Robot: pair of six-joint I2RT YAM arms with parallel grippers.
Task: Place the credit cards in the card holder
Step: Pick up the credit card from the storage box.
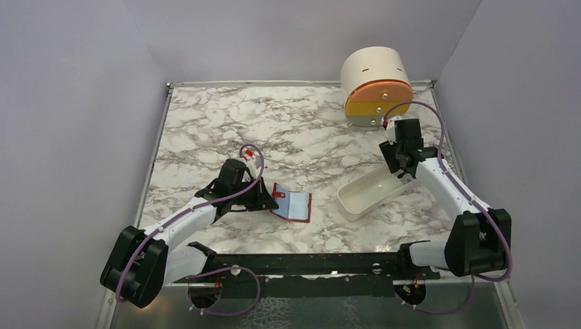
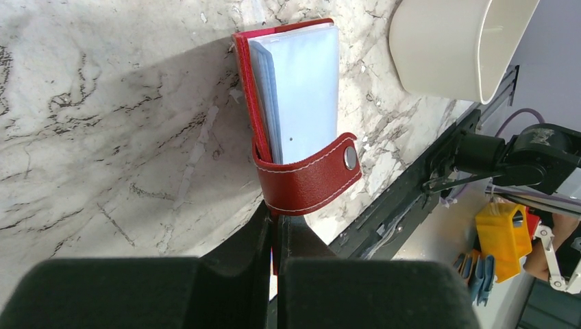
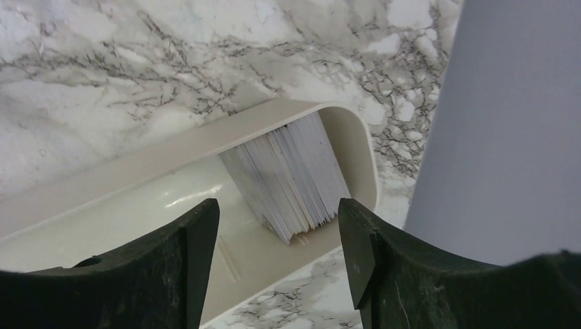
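The marble tabletop [image 1: 226, 123] carries a round cream drawer unit [image 1: 373, 75] beyond the far end of the white oblong tray [image 1: 366, 194], close to it. The left arm [image 1: 178, 223] reaches low and forward from its base toward the tray, stopping well short of it. The right arm [image 1: 452, 188] bends up from its base and angles down over the tray's far end.

The red card holder [image 1: 293, 204] lies open on the tabletop to the left of the tray, apart from it, with pale clear sleeves [image 2: 301, 82] facing up. The left hand [image 2: 275, 229] sits at the holder's edge farthest from the tray. Its fingers [image 2: 246, 247] are pressed together, pinching the red edge just under the strap [image 2: 308, 181]. That strap curls up with its snap stud [image 2: 350, 157] undone.

The credit cards [image 3: 291, 175] stand on edge as one leaning stack inside the tray, against its rounded far end; only their pale edges show. The right hand [image 3: 277, 205] hovers over that end with fingers [image 3: 199, 247] spread wide, and the stack shows between them. Whether the fingertips touch the cards or the tray cannot be told.
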